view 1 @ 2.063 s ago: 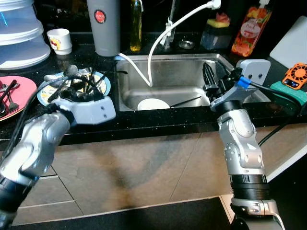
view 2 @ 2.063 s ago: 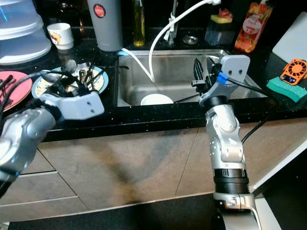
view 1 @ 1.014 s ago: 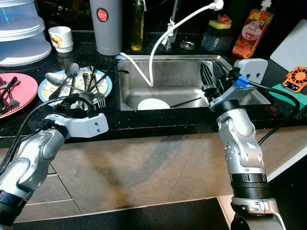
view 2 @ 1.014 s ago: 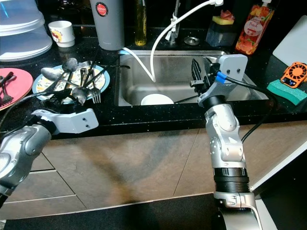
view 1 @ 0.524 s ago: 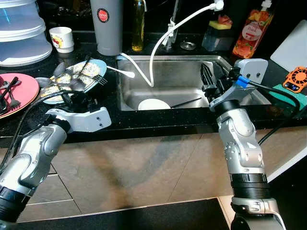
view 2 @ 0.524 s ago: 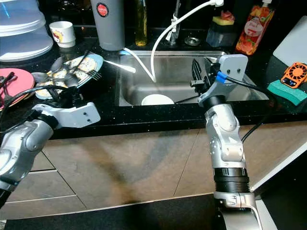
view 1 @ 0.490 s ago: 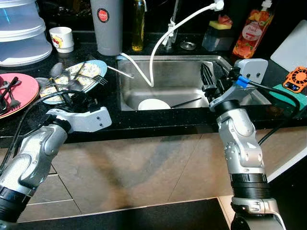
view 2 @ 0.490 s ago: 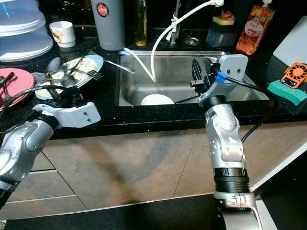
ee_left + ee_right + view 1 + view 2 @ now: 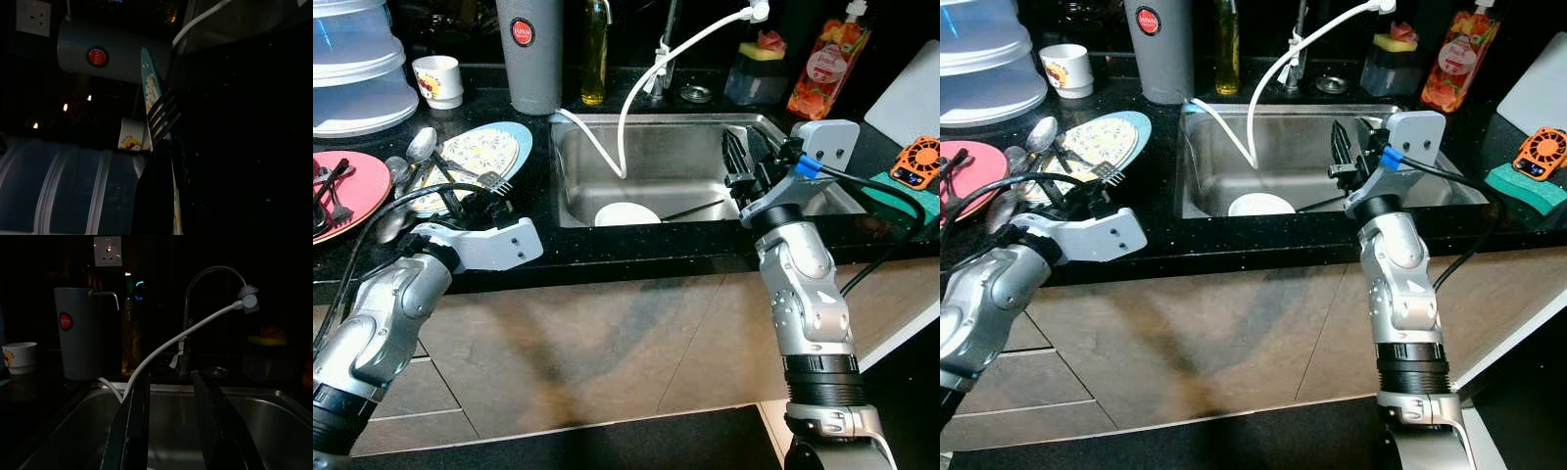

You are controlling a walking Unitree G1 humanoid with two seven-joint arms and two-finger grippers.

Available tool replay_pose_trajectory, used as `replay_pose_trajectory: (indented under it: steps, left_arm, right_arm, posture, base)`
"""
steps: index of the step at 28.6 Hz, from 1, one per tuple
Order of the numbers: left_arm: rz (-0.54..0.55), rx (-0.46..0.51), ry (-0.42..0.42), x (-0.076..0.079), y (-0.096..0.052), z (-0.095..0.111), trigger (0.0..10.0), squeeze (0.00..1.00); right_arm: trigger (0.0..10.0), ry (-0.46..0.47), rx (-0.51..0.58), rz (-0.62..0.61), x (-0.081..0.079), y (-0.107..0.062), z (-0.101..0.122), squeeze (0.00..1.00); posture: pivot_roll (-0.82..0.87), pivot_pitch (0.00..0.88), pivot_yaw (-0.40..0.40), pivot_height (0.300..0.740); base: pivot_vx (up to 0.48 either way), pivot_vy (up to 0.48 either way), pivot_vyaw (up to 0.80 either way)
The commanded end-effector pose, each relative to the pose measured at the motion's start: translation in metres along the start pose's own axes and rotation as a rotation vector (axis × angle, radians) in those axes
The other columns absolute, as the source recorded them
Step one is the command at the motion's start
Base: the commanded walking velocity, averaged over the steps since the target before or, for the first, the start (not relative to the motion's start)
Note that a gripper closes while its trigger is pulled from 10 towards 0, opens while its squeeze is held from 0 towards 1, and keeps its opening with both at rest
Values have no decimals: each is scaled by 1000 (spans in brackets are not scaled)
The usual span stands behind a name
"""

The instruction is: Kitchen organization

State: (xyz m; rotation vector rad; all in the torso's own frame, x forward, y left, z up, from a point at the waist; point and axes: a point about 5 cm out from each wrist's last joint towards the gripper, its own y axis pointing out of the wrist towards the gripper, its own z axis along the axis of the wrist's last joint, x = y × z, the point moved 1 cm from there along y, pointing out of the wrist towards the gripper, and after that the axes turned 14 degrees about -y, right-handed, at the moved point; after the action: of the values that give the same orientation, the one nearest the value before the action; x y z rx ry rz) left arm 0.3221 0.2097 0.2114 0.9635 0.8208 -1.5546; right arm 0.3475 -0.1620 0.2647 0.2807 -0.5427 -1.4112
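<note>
Gripping a fork (image 9: 487,182), the left gripper (image 9: 470,203) is at the edge of the patterned plate; right gripper (image 9: 741,157) open.

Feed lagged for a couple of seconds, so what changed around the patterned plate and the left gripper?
The left gripper moved a little lower at the edge of the patterned plate, now tipped up with most cutlery off it; spoons lie beside it, a fork by the gripper. The right gripper is unchanged; a thin utensil is now in the sink's left side.
</note>
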Motion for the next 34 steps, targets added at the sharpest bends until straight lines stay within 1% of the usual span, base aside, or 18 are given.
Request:
replay_pose_trajectory:
  steps: [1, 3, 4, 9, 10, 12, 13, 18, 19, 20, 21, 24, 25, 30, 31, 32, 33, 34]
  left_arm:
    - [-169, -121, -93, 34, -5, -21, 10000, 0]
    - [-198, -153, -203, 34, -6, -24, 10000, 0]
    - [-209, -155, -234, 35, -6, -23, 10000, 0]
    - [-225, -150, -243, 31, -4, -20, 10000, 0]
    - [-227, -156, -259, 29, -3, -20, 10000, 604]
    - [-228, -160, -271, 29, -2, -20, 10000, 604]
    - [-231, -160, -285, 28, -2, -20, 10000, 1000]
    - [-251, -132, -281, 25, -1, -13, 10000, 1000]
    - [-264, -91, -274, 23, -1, -7, 10000, 0]
    - [-285, -56, -277, 21, -2, -1, 10000, 0]
    - [-285, -56, -277, 21, -2, -1, 10000, 0]
    - [-362, 24, -332, 12, -9, 15, 10000, 0]
    - [-362, 24, -332, 12, -9, 15, 10000, 0]
    - [-574, 129, -447, 2, -37, 36, 10000, 0]
    - [-597, 160, -485, -3, -43, 40, 10000, 0]
    - [-597, 160, -485, -3, -43, 40, 10000, 0]
    - [-601, 196, -528, -9, -47, 44, 10000, 0]
    - [-570, 231, -594, -17, -46, 48, 10000, 0]
  right_arm:
    - [10000, -1, -6, -11, 5, 0, -1, 0]
    - [10000, 0, -6, -9, 4, 1, -1, 0]
    - [10000, 0, -5, -8, 4, 1, -1, 0]
    - [10000, 1, -4, -6, 4, 2, -1, 0]
    - [10000, 0, -4, -6, 3, 2, -1, 0]
    - [10000, 0, -4, -7, 3, 2, -1, 0]
    - [10000, -1, -4, -7, 4, 2, -1, 0]
    - [10000, -1, -4, -11, 4, 1, -1, 0]
    - [10000, -1, -5, -12, 4, 1, -1, 0]
    - [10000, -1, -5, -13, 4, 1, -1, 0]
    - [10000, -1, -5, -13, 4, 1, -1, 0]
    - [10000, -1, -6, -16, 4, 0, -1, 0]
    - [10000, -1, -6, -16, 4, 0, -1, 0]
    - [10000, -1, -6, -21, 4, -1, -1, 0]
    - [10000, 0, -8, -23, 5, -2, -2, 0]
    - [10000, 0, -8, -23, 5, -2, -2, 0]
    - [10000, 1, -10, -24, 5, -2, -3, 0]
    - [10000, 2, -12, -24, 4, -2, -3, 0]
  posture:
    - [134, 44, -64, 740]
    - [134, 44, -64, 740]
    - [134, 44, -64, 740]
    - [136, 37, -63, 740]
    - [135, 33, -61, 740]
    - [135, 33, -61, 740]
    - [135, 33, -61, 740]
    - [133, 36, -56, 740]
    - [133, 38, -54, 740]
    - [133, 38, -54, 740]
    - [133, 38, -54, 740]
    - [133, 40, -51, 740]
    - [133, 40, -51, 740]
    - [134, 45, -43, 740]
    - [134, 45, -43, 740]
    - [134, 45, -43, 740]
    - [134, 45, -43, 740]
    - [147, 53, -46, 740]
  base:
    - [0, 0, 0]
    - [0, 0, 0]
    - [0, 0, 0]
    - [0, 0, 0]
    - [0, 0, 0]
    - [0, 0, 0]
    - [0, 0, 0]
    - [0, 0, 0]
    - [0, 0, 0]
    - [0, 0, 0]
    - [0, 0, 0]
    - [0, 0, 0]
    - [0, 0, 0]
    - [0, 0, 0]
    - [0, 0, 0]
    - [0, 0, 0]
    - [0, 0, 0]
    - [0, 0, 0]
